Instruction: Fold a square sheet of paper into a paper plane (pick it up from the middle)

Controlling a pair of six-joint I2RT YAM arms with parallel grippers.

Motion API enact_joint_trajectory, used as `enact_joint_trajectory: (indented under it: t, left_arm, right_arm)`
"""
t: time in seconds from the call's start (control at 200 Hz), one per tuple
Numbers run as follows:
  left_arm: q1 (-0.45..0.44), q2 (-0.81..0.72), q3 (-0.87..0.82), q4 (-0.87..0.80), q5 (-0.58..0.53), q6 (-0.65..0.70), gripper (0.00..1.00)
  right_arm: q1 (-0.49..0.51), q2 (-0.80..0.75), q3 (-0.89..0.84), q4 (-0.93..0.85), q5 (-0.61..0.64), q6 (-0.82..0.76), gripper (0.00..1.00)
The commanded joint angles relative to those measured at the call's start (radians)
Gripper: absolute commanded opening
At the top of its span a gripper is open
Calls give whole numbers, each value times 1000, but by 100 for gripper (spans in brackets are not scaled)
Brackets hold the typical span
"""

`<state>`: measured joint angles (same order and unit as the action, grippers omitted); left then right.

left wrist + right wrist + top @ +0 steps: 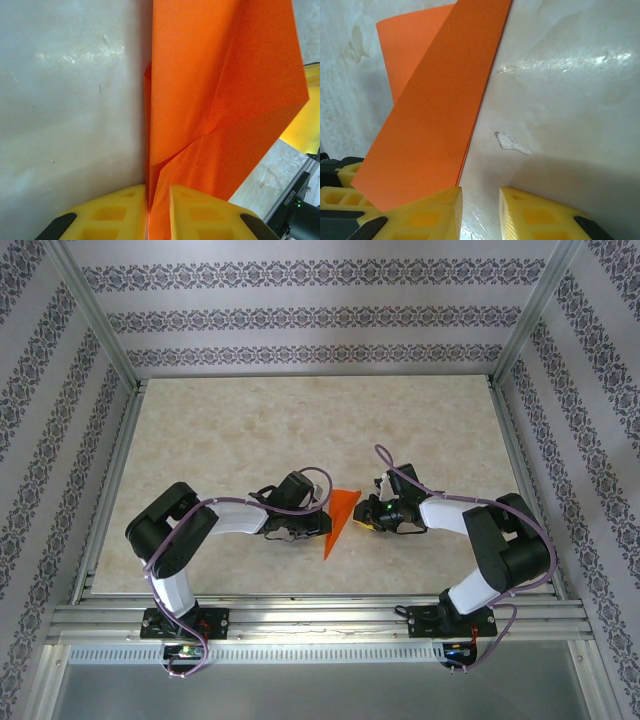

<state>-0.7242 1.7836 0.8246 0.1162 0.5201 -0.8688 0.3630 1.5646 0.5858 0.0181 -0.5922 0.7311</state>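
The folded bright orange paper plane [340, 514] lies centrally on the pale marbled counter [250, 420], nearer its front edge, between the parted fingers of the left end effector [157, 194]. The right end effector [480, 194] is slightly parted and empty.

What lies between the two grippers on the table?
The folded orange paper lies between the left gripper and the right gripper, in the top view; the left one's fingers stand apart around its edge.
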Motion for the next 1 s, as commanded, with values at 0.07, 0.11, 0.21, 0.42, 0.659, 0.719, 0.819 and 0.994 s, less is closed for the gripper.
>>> enact_joint_trajectory:
  t: [0.07,0.11,0.21,0.42,0.659,0.719,0.819,0.994]
  left_arm:
    - [-21,44,17,106,41,-8,21]
    - [-21,47,15,114,44,-11,20]
    - [-21,47,13,137,53,-20,19]
    - [-21,39,13,154,55,-22,11]
    - [-21,37,16,174,66,-21,1]
    - [-21,22,13,171,55,-21,0]
    - [-21,-30,6,127,-2,-4,0]
    - [-23,-144,29,-72,-170,54,0]
  right_arm:
    - [16,18,-9,13,-10,6,27]
    - [17,20,-9,17,-12,6,27]
    - [19,26,-7,19,-15,7,27]
    - [21,25,-6,20,-16,8,27]
    - [21,11,-9,13,-10,10,28]
    - [18,-9,-11,5,-3,12,29]
    - [5,-78,-33,-8,20,33,33]
    - [-34,-239,-69,-15,44,85,39]
